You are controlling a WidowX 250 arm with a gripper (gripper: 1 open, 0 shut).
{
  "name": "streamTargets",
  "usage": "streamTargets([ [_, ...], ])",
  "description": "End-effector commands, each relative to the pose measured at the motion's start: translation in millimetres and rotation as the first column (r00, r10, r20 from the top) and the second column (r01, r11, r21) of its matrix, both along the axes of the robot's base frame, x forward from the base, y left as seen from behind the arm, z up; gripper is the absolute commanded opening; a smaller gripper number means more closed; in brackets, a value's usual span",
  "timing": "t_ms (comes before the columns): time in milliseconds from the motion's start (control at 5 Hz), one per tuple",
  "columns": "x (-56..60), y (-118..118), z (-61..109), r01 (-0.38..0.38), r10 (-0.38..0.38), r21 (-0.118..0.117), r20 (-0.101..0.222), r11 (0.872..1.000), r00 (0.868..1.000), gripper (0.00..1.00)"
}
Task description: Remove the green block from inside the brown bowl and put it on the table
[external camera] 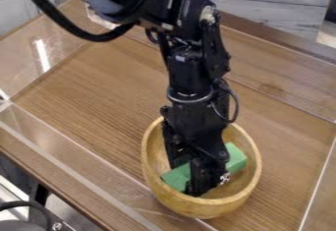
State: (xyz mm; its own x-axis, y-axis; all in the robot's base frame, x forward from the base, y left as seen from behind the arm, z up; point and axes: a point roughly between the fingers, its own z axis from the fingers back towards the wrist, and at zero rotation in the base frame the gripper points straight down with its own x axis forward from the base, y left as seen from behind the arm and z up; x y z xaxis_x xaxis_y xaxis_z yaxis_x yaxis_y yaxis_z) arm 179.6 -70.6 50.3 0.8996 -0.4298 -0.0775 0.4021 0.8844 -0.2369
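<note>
One arm is at work here, its claw [199,181] pointing steeply down into the brown bowl [163,142], which sits on the table [92,87] close to the near edge, just inside the low clear wall. The green block [234,162] lies inside the bowl, low against the floor, with its long axis running from the near left of the bowl up toward the far right. The claw stands right over the block's middle, so green shows on both sides of the black fingers: a longer piece to the right and a smaller corner down at the left. The fingers appear to straddle the block across its narrow width, partly closed, and I judge them to be gripping it, though the contact itself is hidden behind the claw body. Whether the block has left the bowl floor cannot be told. The next move likely calls for a straight lift clear of the thick rim, then a carry over bare wood toward the table's middle.
</note>
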Motion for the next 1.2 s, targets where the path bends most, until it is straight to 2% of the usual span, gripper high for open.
streamTargets([
  [0, -0.9, -1, 11.8, -0.019, 0.019, -0.013, 0.004, 1.000, 1.000, 0.00],
  [1000, 3.8, 5, 36.9, -0.059, 0.059, -0.044, -0.004, 0.997, 0.998, 0.00],
])
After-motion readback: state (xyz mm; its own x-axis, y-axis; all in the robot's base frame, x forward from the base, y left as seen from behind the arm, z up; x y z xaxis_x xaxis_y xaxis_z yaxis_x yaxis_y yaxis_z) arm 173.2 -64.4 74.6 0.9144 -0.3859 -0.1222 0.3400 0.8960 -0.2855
